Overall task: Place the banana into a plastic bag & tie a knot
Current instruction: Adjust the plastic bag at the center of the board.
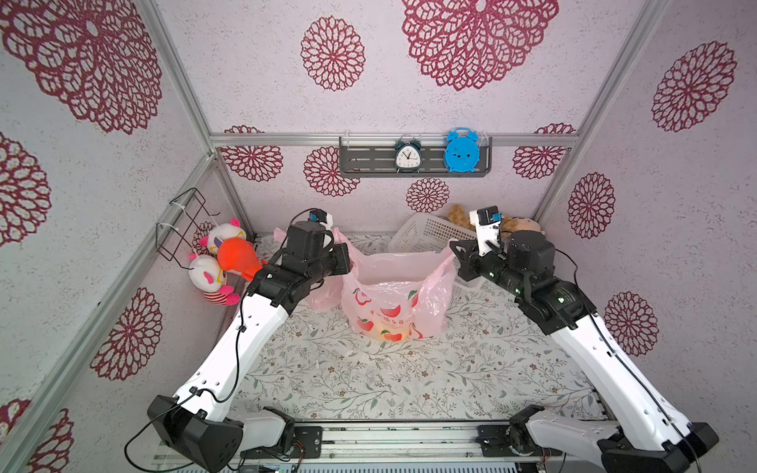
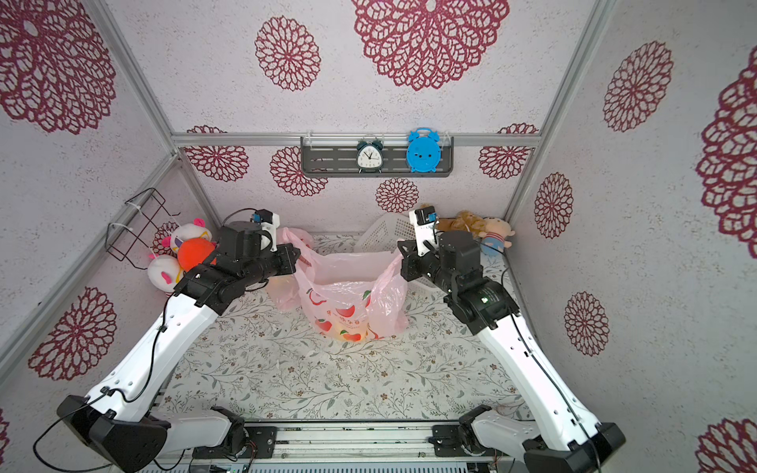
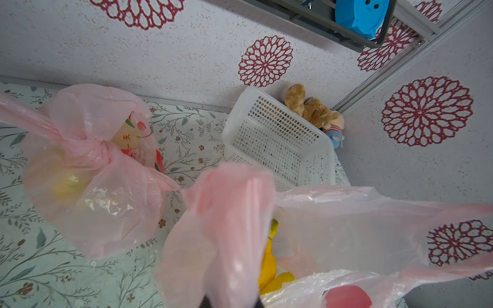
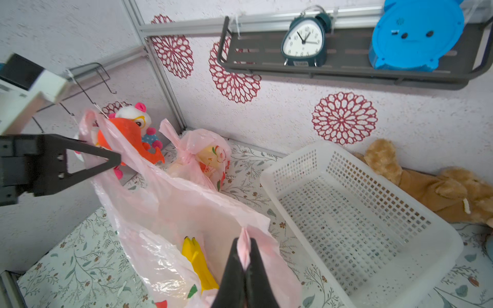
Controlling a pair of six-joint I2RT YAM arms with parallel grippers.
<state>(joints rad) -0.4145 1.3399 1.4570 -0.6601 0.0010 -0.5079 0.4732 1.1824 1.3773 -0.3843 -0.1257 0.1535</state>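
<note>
A pink plastic bag (image 1: 393, 303) printed with red apples stands on the floral table in both top views, its mouth stretched wide. My left gripper (image 1: 348, 262) is shut on the bag's left handle, and the right wrist view shows the left gripper (image 4: 117, 160) pinching the film. My right gripper (image 1: 452, 245) is shut on the right handle, with pink film bunched between its black fingertips (image 4: 253, 256). The yellow banana (image 3: 268, 264) lies inside the bag at the bottom, and the right wrist view shows the banana (image 4: 198, 261) too. In the left wrist view, film hides my left fingers.
A second pink bag (image 1: 323, 295), knotted shut, sits behind the left arm. A white perforated basket (image 1: 426, 237) stands at the back right with a brown plush toy (image 1: 463, 217) behind it. Plush toys (image 1: 229, 262) fill the back left corner. A wall shelf (image 1: 364, 159) carries two clocks.
</note>
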